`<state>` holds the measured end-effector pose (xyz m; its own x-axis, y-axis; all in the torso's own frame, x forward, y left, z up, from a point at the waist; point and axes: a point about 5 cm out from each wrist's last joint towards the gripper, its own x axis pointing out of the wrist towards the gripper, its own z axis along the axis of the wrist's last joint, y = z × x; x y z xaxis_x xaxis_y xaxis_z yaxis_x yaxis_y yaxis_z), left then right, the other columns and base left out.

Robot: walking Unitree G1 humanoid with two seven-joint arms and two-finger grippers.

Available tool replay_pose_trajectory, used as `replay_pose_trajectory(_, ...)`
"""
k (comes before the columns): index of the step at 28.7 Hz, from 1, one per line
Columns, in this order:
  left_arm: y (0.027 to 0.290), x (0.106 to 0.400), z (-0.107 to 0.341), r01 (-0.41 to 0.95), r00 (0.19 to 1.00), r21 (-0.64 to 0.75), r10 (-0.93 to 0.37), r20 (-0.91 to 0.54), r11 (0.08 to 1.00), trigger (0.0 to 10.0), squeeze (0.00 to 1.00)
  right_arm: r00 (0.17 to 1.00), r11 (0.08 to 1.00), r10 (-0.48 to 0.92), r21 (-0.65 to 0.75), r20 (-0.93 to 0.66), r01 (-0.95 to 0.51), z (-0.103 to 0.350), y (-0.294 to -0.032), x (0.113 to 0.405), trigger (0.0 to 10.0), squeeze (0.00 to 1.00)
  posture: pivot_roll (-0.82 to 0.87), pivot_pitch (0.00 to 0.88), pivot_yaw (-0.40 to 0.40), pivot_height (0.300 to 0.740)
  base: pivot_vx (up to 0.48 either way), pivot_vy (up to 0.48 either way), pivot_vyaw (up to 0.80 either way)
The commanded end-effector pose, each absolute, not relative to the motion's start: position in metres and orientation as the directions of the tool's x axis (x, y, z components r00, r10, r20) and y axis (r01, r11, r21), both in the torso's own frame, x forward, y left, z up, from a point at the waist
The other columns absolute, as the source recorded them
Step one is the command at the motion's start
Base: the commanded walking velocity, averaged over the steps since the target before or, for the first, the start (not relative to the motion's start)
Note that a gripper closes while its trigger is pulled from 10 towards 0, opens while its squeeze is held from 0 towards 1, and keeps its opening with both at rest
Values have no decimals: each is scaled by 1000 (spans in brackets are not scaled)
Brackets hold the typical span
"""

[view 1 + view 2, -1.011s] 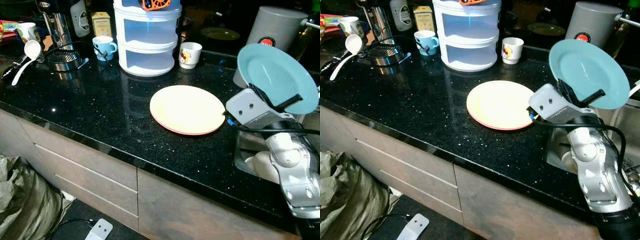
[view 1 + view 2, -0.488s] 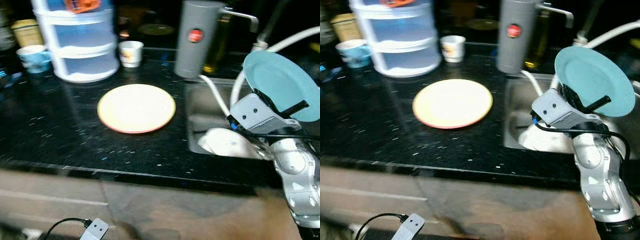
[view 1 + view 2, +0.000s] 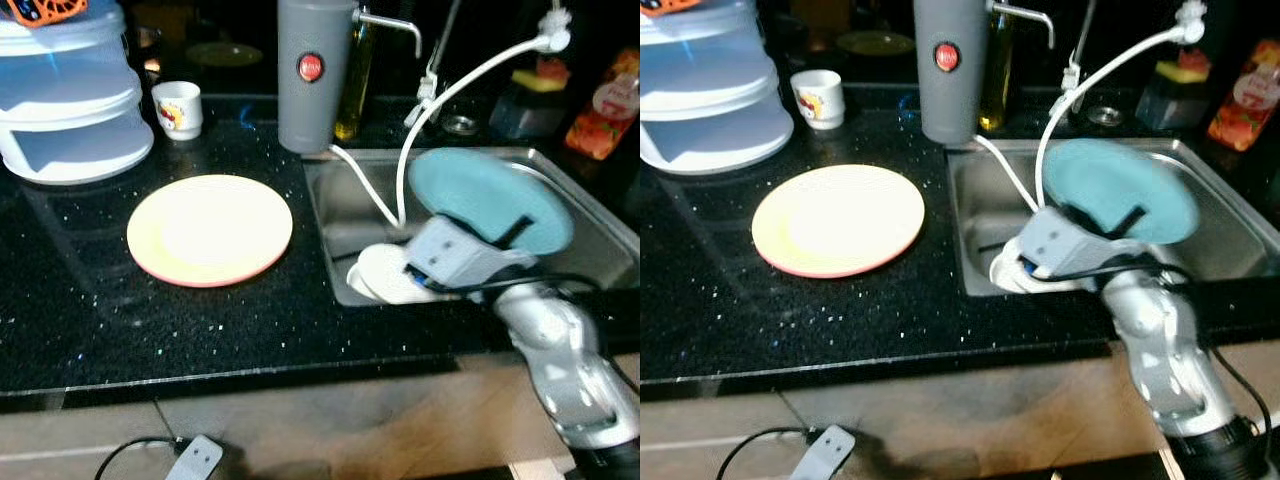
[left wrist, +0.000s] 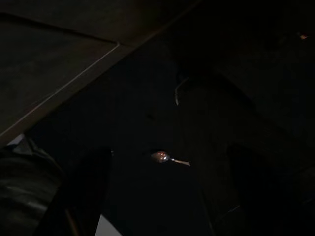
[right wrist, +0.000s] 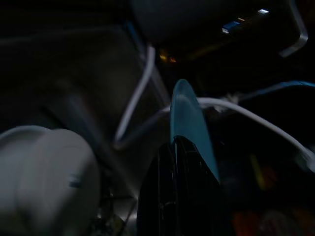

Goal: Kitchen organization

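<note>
Camera swung right: sink (image 3: pixel 560 175) now in full view. Right tool (image 3: pixel 503 232), clamped on the teal plate (image 3: pixel 487 200), has dropped from up above the worktop (image 3: pixel 150 320) edge to low over the sink basin. Plate now tilted flatter, above the white dish (image 3: pixel 385 275). Yellow plate (image 3: pixel 210 229) sits further left in the picture from the camera turn only.

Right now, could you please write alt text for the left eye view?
The right hand holds a blue plate over a steel sink where a white dish lies. A yellow plate sits on the black counter beside it.
</note>
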<state>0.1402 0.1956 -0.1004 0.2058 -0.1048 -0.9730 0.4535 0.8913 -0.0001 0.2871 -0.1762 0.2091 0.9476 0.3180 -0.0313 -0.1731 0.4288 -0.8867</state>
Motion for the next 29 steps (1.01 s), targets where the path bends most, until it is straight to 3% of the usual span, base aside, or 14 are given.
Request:
replay_pose_trajectory(1, 190, 136, -102, 464, 182, -21, -119, -976, 886, 10000, 0, 933, 394, 352, -892, -75, -220, 209, -175, 290, 10000, 0, -63, 0, -33, 740, 0, 0, 0)
replay_pose_trajectory(5, 190, 136, -103, 463, 182, -22, -119, -976, 886, 10000, 0, 925, 367, 364, -895, -111, -252, 207, -174, 291, 10000, 0, -63, 0, -34, 740, 0, 0, 0)
replay_pose_trajectory(11, 189, 135, -103, 461, 181, -24, -120, -976, 887, 10000, 0, 871, 270, 380, -864, -310, -425, 192, -179, 293, 10000, 0, -57, 0, -39, 740, 0, 0, 0)
replay_pose_trajectory(12, 190, 135, -103, 460, 181, -24, -120, -976, 887, 10000, 0, 854, 282, 398, -841, -335, -461, 190, -178, 292, 10000, 353, -58, 0, -38, 740, 0, 0, 0)
replay_pose_trajectory(13, 190, 135, -103, 461, 181, -24, -120, -976, 887, 10000, 0, 840, 296, 416, -822, -348, -487, 190, -176, 291, 10000, 1000, -58, 0, -37, 740, 0, 0, 0)
replay_pose_trajectory(16, 190, 135, -103, 461, 180, -24, -120, -976, 887, 10000, 0, 827, 317, 439, -801, -351, -508, 193, -175, 291, 10000, 1000, -56, 0, -38, 740, 0, 0, 0)
replay_pose_trajectory(18, 190, 135, -103, 459, 181, -23, -119, -976, 888, 10000, 0, 873, 378, 423, -828, -242, -413, 209, -176, 300, 10000, 1000, -54, 0, -37, 740, 0, 0, 0)
replay_pose_trajectory(21, 191, 135, -103, 458, 181, -22, -118, -976, 888, 10000, 0, 882, 582, 469, -732, -52, -352, 239, -166, 304, 10000, 1000, -57, 0, -34, 740, 0, 0, 0)
replay_pose_trajectory(22, 191, 135, -103, 458, 181, -22, -118, -976, 888, 10000, 0, 882, 582, 469, -732, -52, -352, 239, -166, 304, 10000, 1000, -57, 0, -34, 740, 0, 0, 0)
replay_pose_trajectory(23, 191, 135, -103, 459, 181, -22, -118, -976, 888, 10000, 0, 867, 638, 498, -676, -4, -370, 248, -160, 302, 10000, 1000, -59, 0, -31, 740, 0, 0, 0)
replay_pose_trajectory(24, 191, 135, -102, 460, 180, -22, -117, -977, 887, 10000, 0, 790, 702, 606, -528, 93, -477, 266, -141, 294, 10000, 0, -59, 0, -31, 740, 0, 0, 0)
replay_pose_trajectory(26, 191, 136, -102, 461, 180, -21, -117, -977, 887, 10000, 0, 759, 707, 639, -483, 122, -517, 270, -134, 290, 10000, 0, -58, 0, -31, 740, 0, 0, 0)
replay_pose_trajectory(29, 191, 136, -102, 461, 182, -20, -116, -976, 887, 10000, 0, 588, 549, 807, -433, 51, -715, 259, -103, 269, 10000, 0, -54, 0, -31, 740, 0, 0, 0)
